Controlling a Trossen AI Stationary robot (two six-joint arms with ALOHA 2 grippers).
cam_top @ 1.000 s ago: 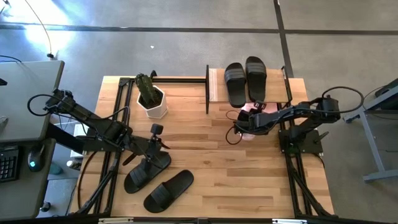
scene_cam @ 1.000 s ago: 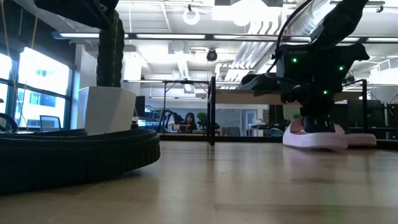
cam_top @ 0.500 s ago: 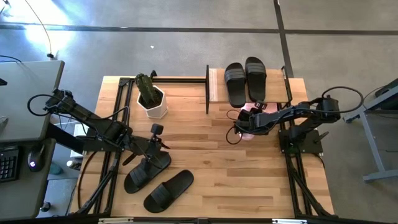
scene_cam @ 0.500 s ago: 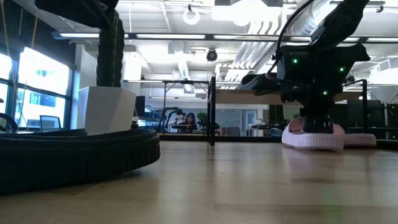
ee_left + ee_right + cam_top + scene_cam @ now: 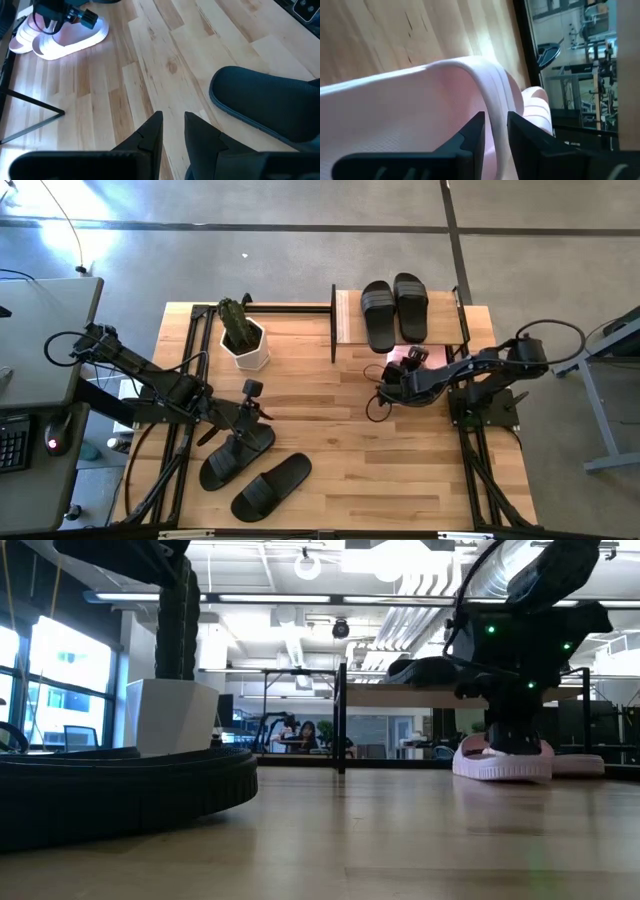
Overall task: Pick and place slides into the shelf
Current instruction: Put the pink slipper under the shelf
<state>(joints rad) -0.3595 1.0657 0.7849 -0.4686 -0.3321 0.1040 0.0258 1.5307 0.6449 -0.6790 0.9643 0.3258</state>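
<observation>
On your left, two black slides (image 5: 240,467) lie loose on the worktop (image 5: 330,480), and your left hand (image 5: 250,420) hovers over one, fingers slightly parted, holding nothing. Further right, the shelf (image 5: 345,320) carries two black slides (image 5: 395,308) on its top board: that pair looks done. Just in front of it, your right hand (image 5: 392,387) straddles a pink slide's (image 5: 445,95) strap (image 5: 495,100); you cannot tell if it grips. Four slides seem left.

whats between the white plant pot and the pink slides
Bare wooden table and a black bar of the shelf frame lie between the white plant pot and the pink slides, as the high view shows.
</observation>
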